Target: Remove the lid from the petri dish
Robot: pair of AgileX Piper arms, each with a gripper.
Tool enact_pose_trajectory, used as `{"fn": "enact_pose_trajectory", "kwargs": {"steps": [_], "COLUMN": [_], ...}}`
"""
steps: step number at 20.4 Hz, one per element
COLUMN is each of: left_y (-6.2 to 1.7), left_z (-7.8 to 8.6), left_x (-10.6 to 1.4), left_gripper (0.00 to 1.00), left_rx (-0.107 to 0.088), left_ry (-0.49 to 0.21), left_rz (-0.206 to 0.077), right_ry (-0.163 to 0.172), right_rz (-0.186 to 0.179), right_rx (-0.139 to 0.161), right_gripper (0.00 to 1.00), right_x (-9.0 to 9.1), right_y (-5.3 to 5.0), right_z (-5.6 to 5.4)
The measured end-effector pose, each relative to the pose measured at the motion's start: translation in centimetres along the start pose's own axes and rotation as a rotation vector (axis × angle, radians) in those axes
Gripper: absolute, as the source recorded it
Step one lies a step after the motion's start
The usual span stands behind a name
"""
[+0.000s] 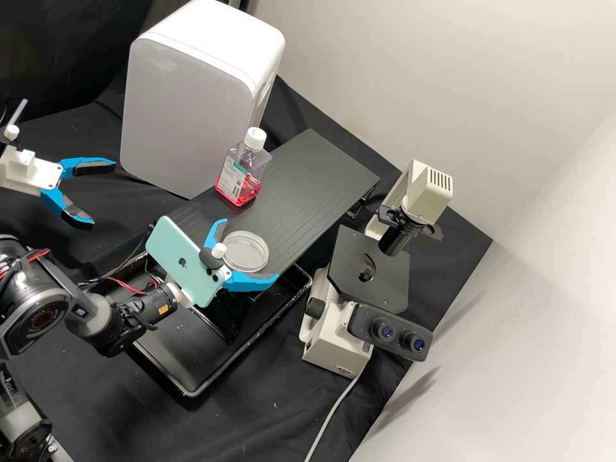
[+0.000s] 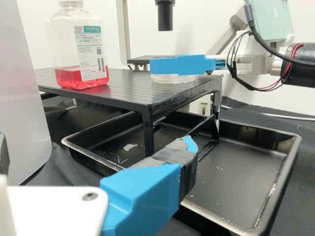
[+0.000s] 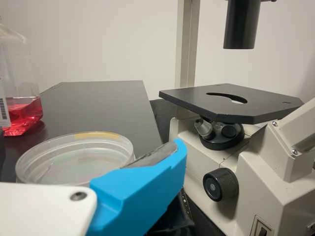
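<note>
A clear lidded petri dish [image 1: 245,250] [image 3: 74,157] [image 2: 172,77] lies near the front edge of a black raised shelf [image 1: 308,179]. My right gripper [image 1: 249,251] is open and straddles the dish, one blue finger [image 3: 142,182] close against each side of its rim; I cannot tell whether they touch it. The lid sits on the dish. My left gripper [image 1: 101,192] hangs open with nothing in it, far off to the left above the black cloth. From its wrist view, its own finger [image 2: 157,187] is low over the tray and the right gripper's finger [image 2: 182,64] crosses the dish.
A bottle of red liquid [image 1: 240,170] stands on the shelf behind the dish. A white box [image 1: 199,90] rises at the back left. A microscope [image 1: 378,269] stands right of the shelf. A black tray [image 1: 192,359] lies under the shelf's front.
</note>
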Motion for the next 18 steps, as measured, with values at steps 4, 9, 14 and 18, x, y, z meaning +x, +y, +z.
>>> {"fn": "enact_pose_trajectory", "kwargs": {"steps": [4, 9, 14, 18], "left_y": [0.0, 0.0, 0.0, 0.0], "left_z": [0.0, 0.0, 0.0, 0.0], "left_x": [0.0, 0.0, 0.0, 0.0], "left_gripper": [1.0, 1.0, 1.0, 1.0], "left_rx": [0.0, 0.0, 0.0, 0.0], "left_ry": [0.0, 0.0, 0.0, 0.0], "left_rz": [0.0, 0.0, 0.0, 0.0], "right_ry": [-0.002, 0.0, 0.003, 0.003], "right_rz": [0.0, -0.003, -0.006, -0.006], "right_rx": [0.001, 0.001, 0.001, 0.001], "right_gripper": [0.0, 0.0, 0.0, 0.0], "right_x": [-0.04, -0.04, -0.04, -0.04], "right_y": [-0.01, -0.08, -0.15, -0.15], "right_z": [0.04, -0.03, -0.09, -0.09]}}
